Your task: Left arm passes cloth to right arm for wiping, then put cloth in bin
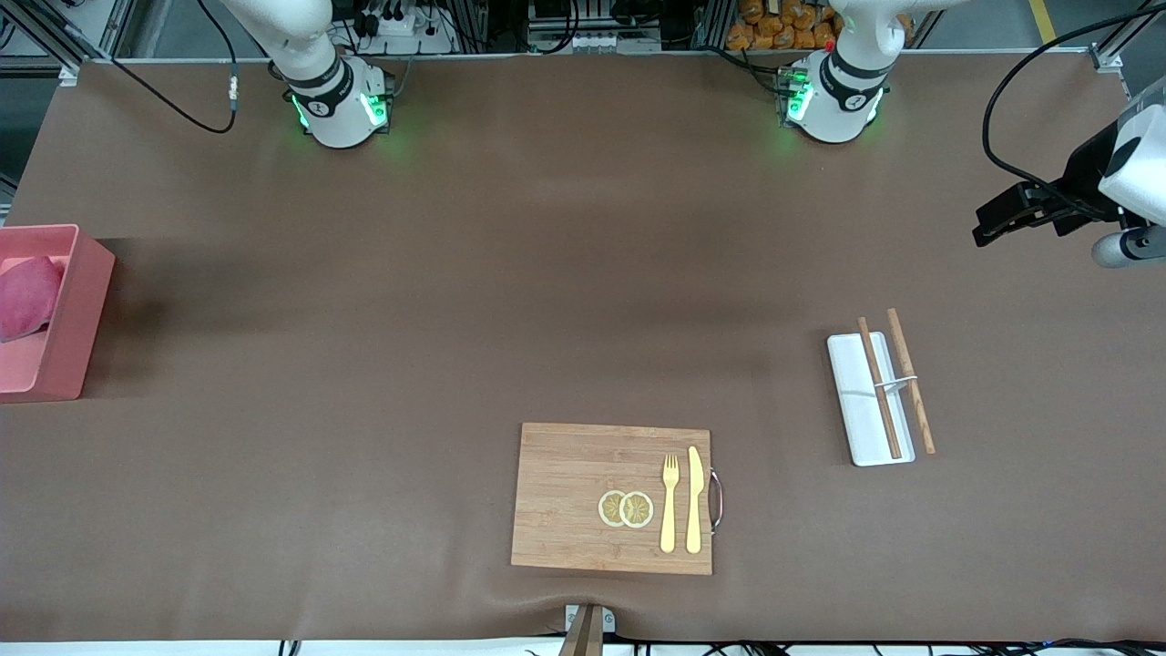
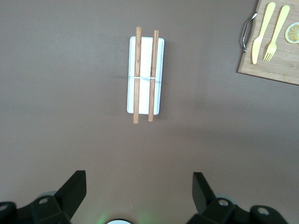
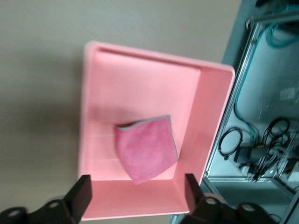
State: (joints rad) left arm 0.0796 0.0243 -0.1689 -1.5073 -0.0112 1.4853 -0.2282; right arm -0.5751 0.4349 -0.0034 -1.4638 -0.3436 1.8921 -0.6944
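Note:
The magenta cloth (image 1: 27,296) (image 3: 147,149) lies crumpled inside the pink bin (image 1: 77,310) (image 3: 212,121), which stands at the right arm's end of the table. My right gripper (image 3: 138,186) hangs over the bin, open, with the cloth below it and free of both fingers; the front view does not show this gripper. My left gripper (image 1: 997,223) (image 2: 138,181) waits open and empty in the air over the left arm's end of the table, with bare table between its fingers.
A white tray (image 1: 856,419) (image 2: 159,70) with two wooden chopsticks (image 1: 882,387) lies toward the left arm's end. A wooden cutting board (image 1: 565,492) (image 2: 275,65) near the front camera carries a yellow fork, a knife and lemon slices. The table edge runs beside the bin.

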